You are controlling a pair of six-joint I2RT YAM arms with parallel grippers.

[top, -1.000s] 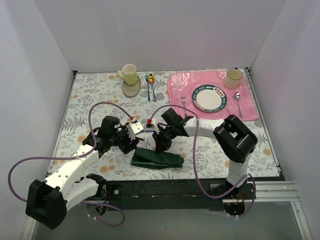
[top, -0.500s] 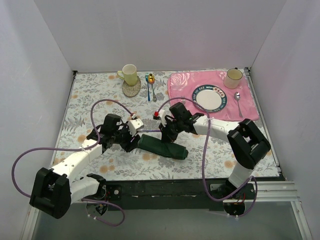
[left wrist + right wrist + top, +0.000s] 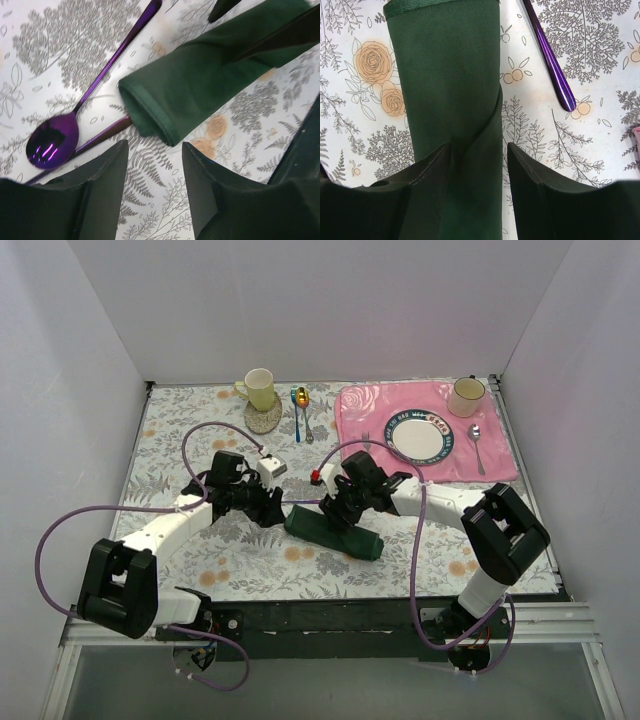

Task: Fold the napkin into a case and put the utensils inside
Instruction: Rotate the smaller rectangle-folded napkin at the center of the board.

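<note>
The dark green napkin [image 3: 333, 532] lies folded into a narrow strip, slanting down to the right on the floral table. My right gripper [image 3: 338, 512] hovers over it, open. In the right wrist view the cloth [image 3: 445, 75] runs between and beneath the spread fingers, gripper [image 3: 479, 155], with a purple handle [image 3: 550, 60] beside it. My left gripper [image 3: 272, 508] is open at the strip's left end, gripper [image 3: 155, 165], with bare table between the fingers. The purple spoon [image 3: 50, 142] lies just ahead. A second purple handle [image 3: 102, 136] reaches the napkin's [image 3: 200, 75] end; its head is hidden.
A pink rose placemat [image 3: 355, 410] at the back right holds a plate [image 3: 417, 436], a cup [image 3: 466, 395], a silver fork [image 3: 367, 443] and a silver spoon [image 3: 477, 445]. A yellow mug [image 3: 259, 388] on a coaster and blue and gold spoons [image 3: 299, 410] stand at the back.
The napkin shifted away from the near edge and now slants. My right gripper went from shut to open, letting the cloth go. The left arm swung farther from the near edge.
</note>
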